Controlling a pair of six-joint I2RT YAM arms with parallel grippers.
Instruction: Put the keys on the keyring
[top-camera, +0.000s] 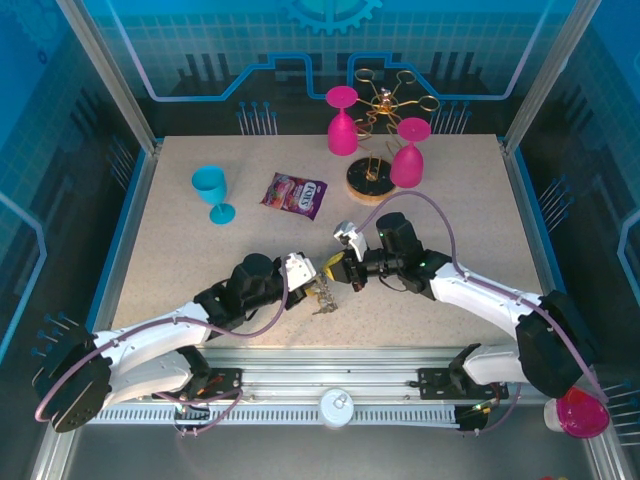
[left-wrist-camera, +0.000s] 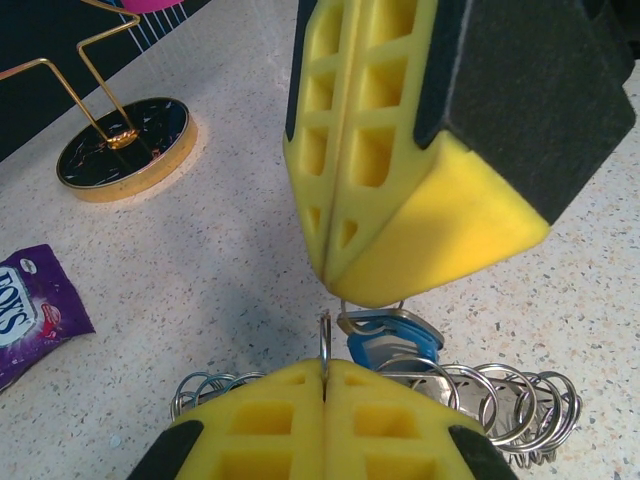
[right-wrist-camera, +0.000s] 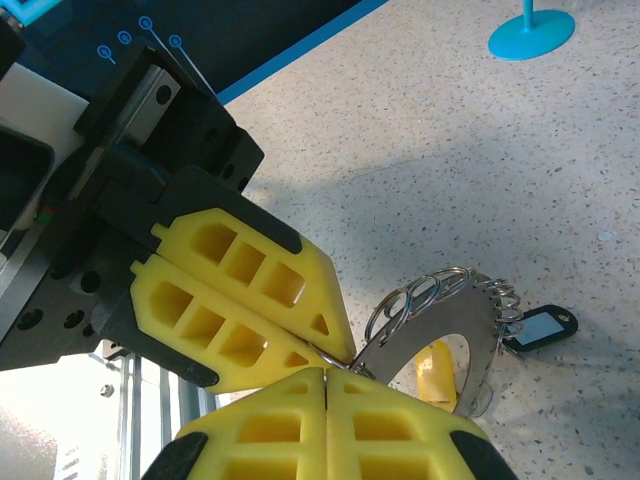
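The keyring (right-wrist-camera: 468, 318) is a flat grey metal ring fringed with small split rings, held well above the table near the front middle (top-camera: 322, 294). My left gripper (left-wrist-camera: 325, 372) is shut on its thin edge (left-wrist-camera: 325, 342); its yellow fingers (right-wrist-camera: 250, 300) reach in from the left. My right gripper (right-wrist-camera: 327, 372) meets it tip to tip, shut on the small wire loop of a blue-tagged key (left-wrist-camera: 392, 345). A yellow tag (right-wrist-camera: 437, 372) and a dark tag (right-wrist-camera: 540, 328) hang from the ring. Both grippers (top-camera: 308, 275) (top-camera: 345, 270) nearly touch.
A gold wire rack on a round wooden base (top-camera: 372, 180) stands at the back with two pink goblets (top-camera: 342, 120) (top-camera: 408, 152). A blue goblet (top-camera: 212, 190) and a purple snack packet (top-camera: 294, 194) lie to the left of it. Another pink goblet (top-camera: 582, 412) sits beyond the front right corner.
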